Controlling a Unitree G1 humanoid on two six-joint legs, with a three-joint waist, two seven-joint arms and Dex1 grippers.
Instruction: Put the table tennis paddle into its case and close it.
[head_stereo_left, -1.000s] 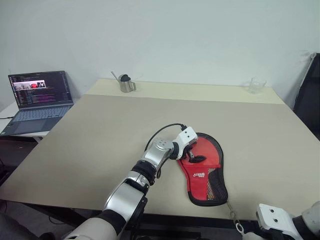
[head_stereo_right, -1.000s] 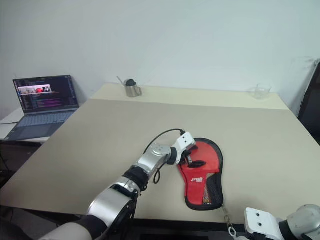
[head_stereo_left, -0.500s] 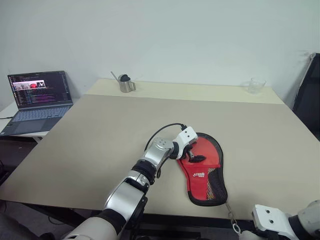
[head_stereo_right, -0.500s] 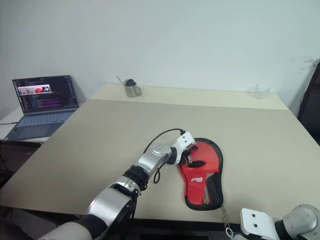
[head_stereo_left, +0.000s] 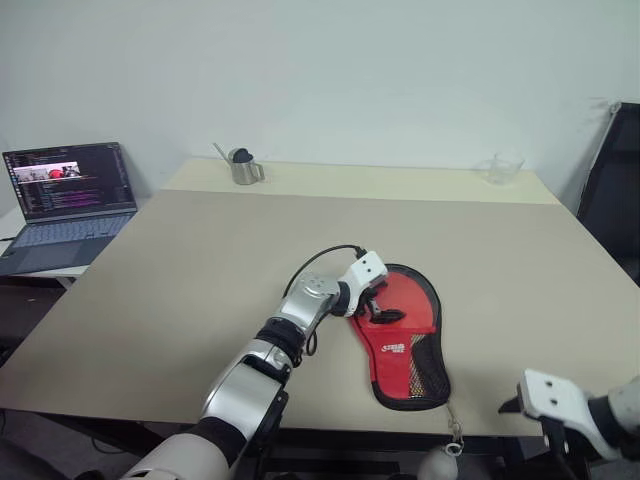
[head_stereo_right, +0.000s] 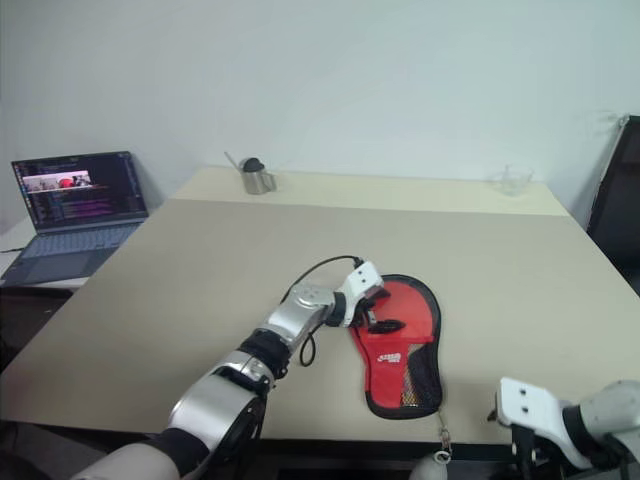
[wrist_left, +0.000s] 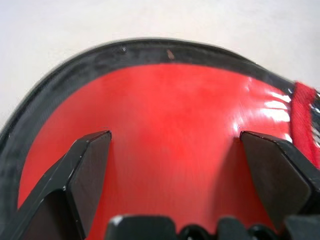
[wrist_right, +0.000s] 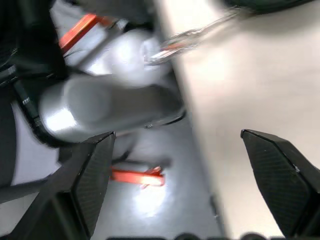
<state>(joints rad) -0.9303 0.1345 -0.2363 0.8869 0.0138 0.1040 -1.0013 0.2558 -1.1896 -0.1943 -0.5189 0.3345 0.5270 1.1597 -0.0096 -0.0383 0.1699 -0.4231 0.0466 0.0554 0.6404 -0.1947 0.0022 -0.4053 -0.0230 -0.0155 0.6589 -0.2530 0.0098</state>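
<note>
The case (head_stereo_left: 412, 352) lies flat on the table (head_stereo_left: 200, 270), red side up, with its white logo and black mesh pocket towards the front edge. My left gripper (head_stereo_left: 383, 307) rests open over the case's round red part; in the left wrist view both fingers (wrist_left: 90, 165) stand wide apart above glossy red inside a black rim. The case's chain (head_stereo_left: 455, 428) runs over the table edge and its white ball (head_stereo_left: 437, 466) hangs below. My right gripper (wrist_right: 177, 170) is open at the front right corner, apart from the chain. The paddle is hidden.
An open laptop (head_stereo_left: 65, 200) sits on a side table at the far left. A metal cup (head_stereo_left: 243, 168) and a clear glass (head_stereo_left: 502, 168) stand along the back edge. A black chair (head_stereo_left: 612, 190) is at the right.
My right gripper has opened, let go of the chain and risen beside the table edge; the ball now hangs free. The camera has shifted slightly. The left gripper stays on the case.
</note>
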